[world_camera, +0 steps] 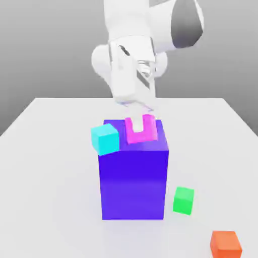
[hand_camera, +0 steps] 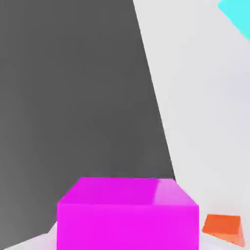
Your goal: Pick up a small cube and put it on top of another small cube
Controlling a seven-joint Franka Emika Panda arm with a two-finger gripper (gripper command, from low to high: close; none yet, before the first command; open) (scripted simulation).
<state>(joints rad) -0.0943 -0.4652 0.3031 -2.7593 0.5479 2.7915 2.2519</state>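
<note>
The small cube [world_camera: 130, 133] is plain magenta and sits between the fingers of my gripper [world_camera: 141, 126], which is shut on it. One pale finger [world_camera: 141, 122] covers the middle of the cube's front face. The cube hangs at the top face of a big purple-blue block [world_camera: 133, 181], toward its far edge; I cannot tell whether it touches the block. In the hand view the same magenta cube [hand_camera: 127, 215] looms large and close.
A cyan cube [world_camera: 105, 138] sits tilted at the big block's upper corner on the exterior view's left. A green cube [world_camera: 183, 200] lies on the white table [world_camera: 45, 166] beside the block on the exterior view's right. An orange cube [world_camera: 226, 243] lies nearer the front edge.
</note>
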